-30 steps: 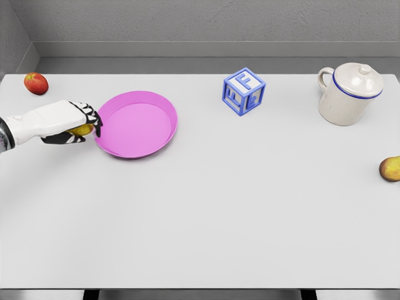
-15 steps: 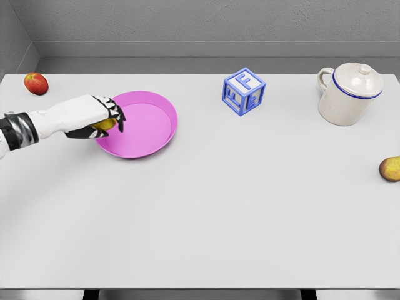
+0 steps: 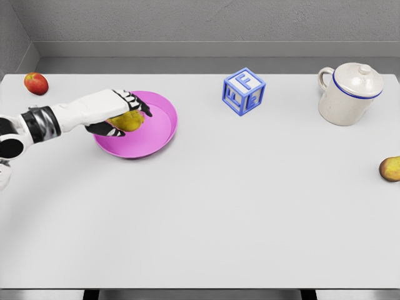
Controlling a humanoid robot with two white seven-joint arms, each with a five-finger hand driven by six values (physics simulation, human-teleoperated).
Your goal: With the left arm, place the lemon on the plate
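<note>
My left hand (image 3: 119, 112) reaches in from nine o'clock, fingers wrapped around the lemon (image 3: 128, 120), which hangs over the left half of the pink plate (image 3: 159, 134); whether it touches the dish I cannot tell. I judge this the placing step: next I should lower and let go gently so it does not roll. Otherwise the plate holds nothing. Farther off on the bench (image 3: 206, 212), at two o'clock, the lidded pot (image 3: 348, 94) hides its contents.

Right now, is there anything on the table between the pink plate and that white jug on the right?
Yes. In the head view, a blue letter block stands between the pink plate and the white jug; otherwise bare table.
</note>
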